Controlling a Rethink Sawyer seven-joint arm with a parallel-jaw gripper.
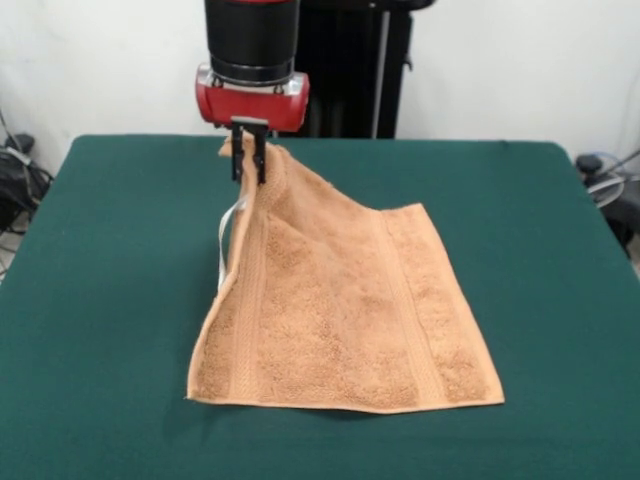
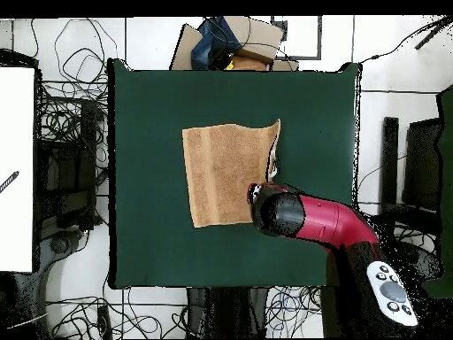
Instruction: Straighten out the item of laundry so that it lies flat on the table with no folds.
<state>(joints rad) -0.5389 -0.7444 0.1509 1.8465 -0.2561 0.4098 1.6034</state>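
Observation:
The light orange-tan terry towel [image 1: 340, 310] lies mostly on the dark green table [image 1: 100, 300], with two woven stripes running front to back. My gripper [image 1: 249, 160] is shut on the towel's far left corner and holds it lifted above the table, so that side rises in a slanted fold. A white label hangs below the lifted edge. In the overhead view the towel [image 2: 221, 173] shows in the table's middle [image 2: 150, 115], and the red arm [image 2: 310, 220] covers its lower right corner; the gripper itself is hidden there.
The black pedestal [image 1: 350, 70] stands behind the table's far edge. Cables and equipment lie on the floor around the table [image 2: 66, 133]. A cardboard box and dark items [image 2: 234, 42] sit beyond the table's top edge in the overhead view.

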